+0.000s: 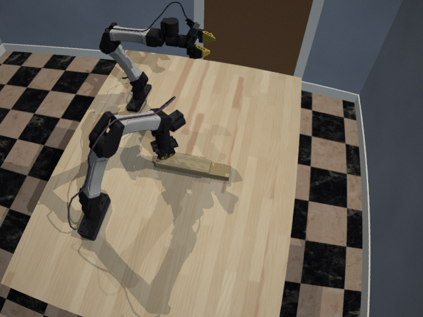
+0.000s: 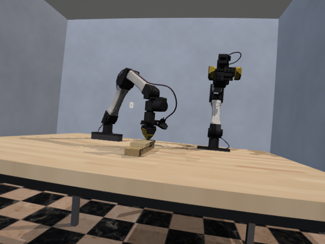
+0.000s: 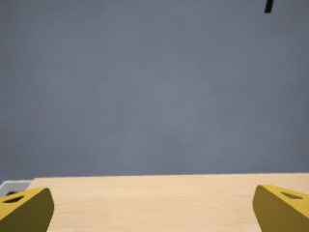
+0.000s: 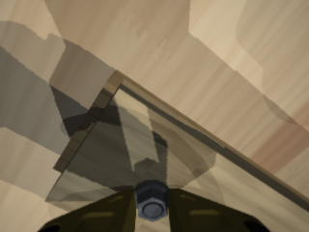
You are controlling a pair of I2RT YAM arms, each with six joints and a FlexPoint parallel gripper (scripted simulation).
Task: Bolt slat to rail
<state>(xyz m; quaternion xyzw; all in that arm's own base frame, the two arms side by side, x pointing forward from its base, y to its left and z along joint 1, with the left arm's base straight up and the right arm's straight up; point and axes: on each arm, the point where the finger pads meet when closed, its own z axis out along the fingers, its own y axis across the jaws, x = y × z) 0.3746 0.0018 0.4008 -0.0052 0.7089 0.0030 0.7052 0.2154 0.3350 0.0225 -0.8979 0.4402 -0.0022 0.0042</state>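
If you go left to right in the exterior view, the right arm [image 1: 139, 123] [image 2: 119, 99] comes first, bent over with its gripper [image 1: 166, 156] [image 2: 149, 138] [image 4: 152, 195] pointing down at the wood. Its pincer is pretty much clamped on the nut [image 4: 153, 189], one finger against each side, as the right wrist view shows. The round bolt end [image 4: 153, 210] shows in the middle of the hex, so the nut's sitting on the bolt. Can't tell whether it's actually tight against the wood, though.

Right below that is the slat [image 1: 191, 162] [image 2: 140, 143] [image 4: 97, 159], lying flat on top of the rail [image 1: 220, 170] [image 2: 132, 151] [image 4: 79, 140]. They run the same way, more or less, with a chunk of bare rail sticking out past the end away from the gripper. The rail itself lies on the table [image 1: 256, 205] [image 2: 209, 170] [image 4: 217, 48].

Over on the right is the left arm [image 1: 129, 35] [image 2: 216, 110], raised well apart from the wood. Its pincer [image 1: 211, 45] [image 2: 225, 73] [image 3: 154, 203] is wide apart, nothing between the yellow fingers.
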